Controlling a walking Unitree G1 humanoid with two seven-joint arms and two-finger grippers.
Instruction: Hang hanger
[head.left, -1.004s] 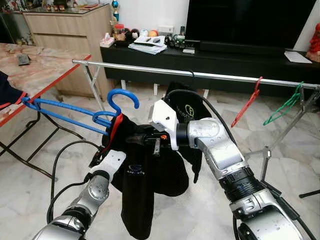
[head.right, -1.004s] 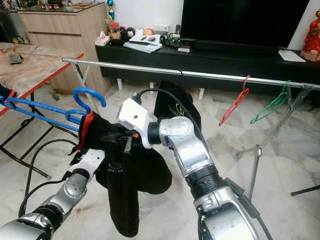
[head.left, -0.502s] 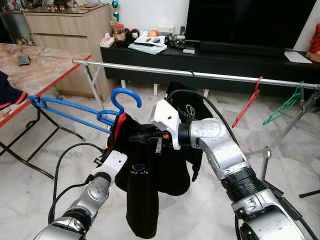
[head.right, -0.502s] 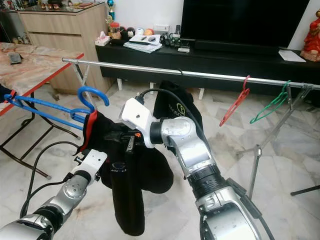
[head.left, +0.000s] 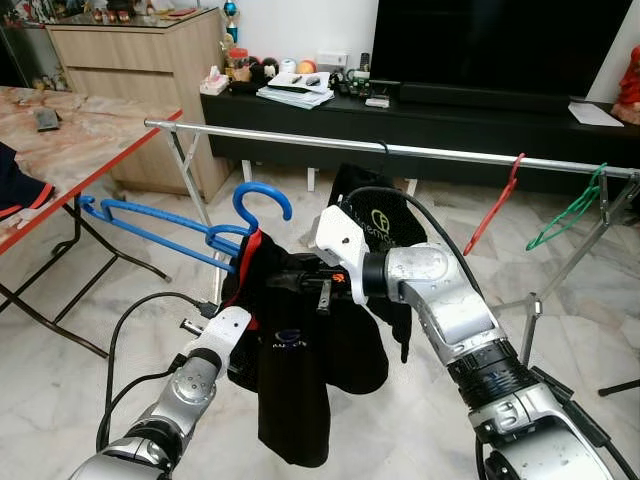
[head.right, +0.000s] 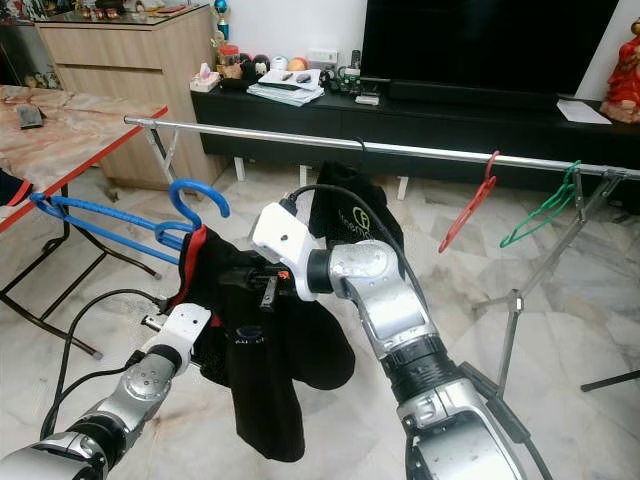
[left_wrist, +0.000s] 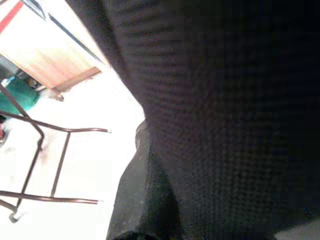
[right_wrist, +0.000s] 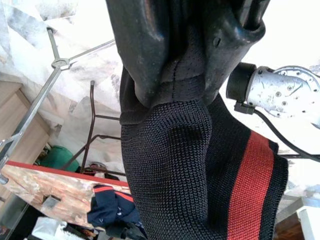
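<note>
A blue hanger (head.left: 262, 200) is held up in front of me, its hook upward and its long arms pointing left. A black garment with a red stripe (head.left: 300, 350) drapes from it. My right gripper (head.left: 285, 278) comes in from the right, below the hook, and is shut on the black garment (right_wrist: 175, 165), with both fingers (right_wrist: 140, 50) pinching the knit. My left gripper (head.left: 232, 310) reaches up into the cloth from below, its tips buried in the black fabric (left_wrist: 225, 125). The silver clothes rail (head.left: 430, 152) runs across behind, above the hanger.
On the rail hang another black garment with a logo (head.left: 378, 218), a red hanger (head.left: 497, 205) and a green hanger (head.left: 568, 215). A red-edged marble table (head.left: 70, 140) stands on the left, and a black TV bench (head.left: 450, 115) runs behind the rail.
Both arms have carried the blue hanger and the black garment a little to the right, nearer the rail. Both arms kept their place at the cloth.
</note>
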